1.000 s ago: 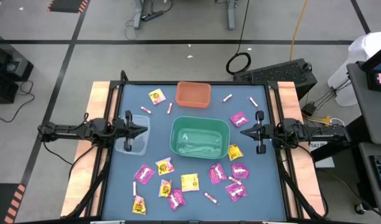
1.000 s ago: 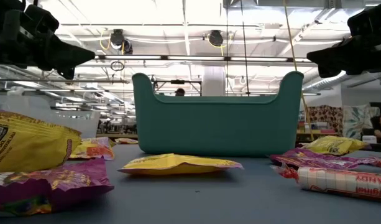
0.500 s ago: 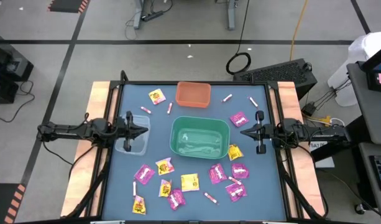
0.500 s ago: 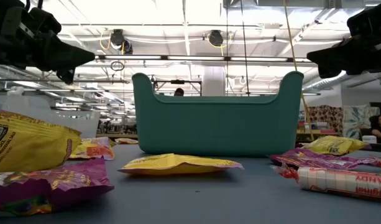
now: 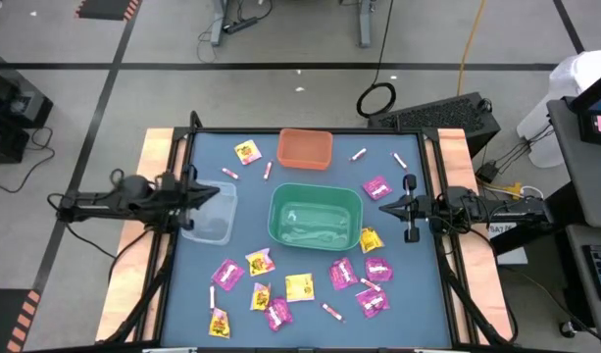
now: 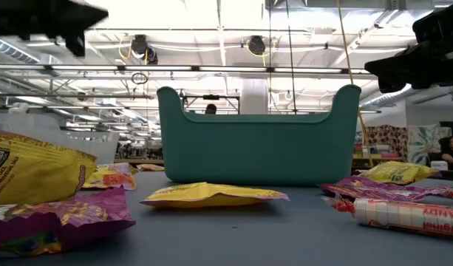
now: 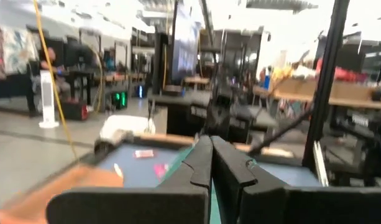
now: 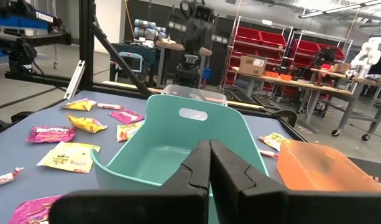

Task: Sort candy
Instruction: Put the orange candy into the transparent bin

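The candy lies flat and loose on the blue table. Magenta packets [image 5: 376, 186] [image 5: 227, 273], yellow packets [image 5: 299, 286] [image 5: 247, 151] and thin sticks [image 5: 229, 173] [image 5: 331, 312] are spread mostly across the near half, with some by the far edge. My left gripper [image 5: 215, 192] [image 7: 210, 148] is shut and empty, high above the clear bin [image 5: 210, 216] at the table's left. My right gripper [image 5: 383, 207] [image 8: 209, 150] is shut and empty, level beside the green bin [image 5: 315, 216] at the table's right.
An orange bin [image 5: 305, 148] stands at the far middle, with the green bin at the centre and the clear bin to its left. The low view shows a yellow packet [image 6: 215, 194] in front of the green bin [image 6: 259, 144]. Wooden side rails [image 5: 155, 157] border the table.
My left gripper has risen well above the clear bin in the last half second, its tip tipping slightly upward; it has stayed shut. The candy and bins have not moved.
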Controlling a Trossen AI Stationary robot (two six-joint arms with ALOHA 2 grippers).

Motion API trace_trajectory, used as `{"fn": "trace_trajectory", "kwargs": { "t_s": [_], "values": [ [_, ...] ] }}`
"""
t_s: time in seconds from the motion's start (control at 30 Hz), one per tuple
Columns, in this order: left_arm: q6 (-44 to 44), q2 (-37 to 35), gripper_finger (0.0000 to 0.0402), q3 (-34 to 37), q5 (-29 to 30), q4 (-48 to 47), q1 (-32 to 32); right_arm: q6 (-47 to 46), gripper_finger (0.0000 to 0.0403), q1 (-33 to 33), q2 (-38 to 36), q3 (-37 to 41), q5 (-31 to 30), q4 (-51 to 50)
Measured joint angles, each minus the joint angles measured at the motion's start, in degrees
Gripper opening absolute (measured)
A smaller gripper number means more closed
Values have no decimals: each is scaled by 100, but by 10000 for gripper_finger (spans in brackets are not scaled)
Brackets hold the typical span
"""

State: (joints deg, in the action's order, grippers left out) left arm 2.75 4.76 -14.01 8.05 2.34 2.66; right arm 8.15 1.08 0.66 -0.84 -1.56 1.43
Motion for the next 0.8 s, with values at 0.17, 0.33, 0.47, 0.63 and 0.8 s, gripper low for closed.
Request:
{"fn": "trace_trajectory", "kwargs": {
  "t_s": [0.17, 0.33, 0.47, 0.63, 0.8],
  "values": [
    [-33, 500, 8, -1028, 73, -215, 0, 0, 0, -2, 0, 0, 1, -13],
    [-40, 1311, 8, -2155, 602, -768, 0, -1, 0, 0, -1, 0, -2, -17],
    [-320, 2023, 8, -2984, 704, -1538, -2, -394, 0, 0, 0, 0, -3, -18],
    [-509, 2733, 8, -3445, 354, -2008, -2, -807, 0, 0, 0, -1, -490, 52],
    [-623, 3126, 8, -3448, -215, -2067, 0, -1013, 0, 0, 43, -193, -752, -79]
  ]
}}
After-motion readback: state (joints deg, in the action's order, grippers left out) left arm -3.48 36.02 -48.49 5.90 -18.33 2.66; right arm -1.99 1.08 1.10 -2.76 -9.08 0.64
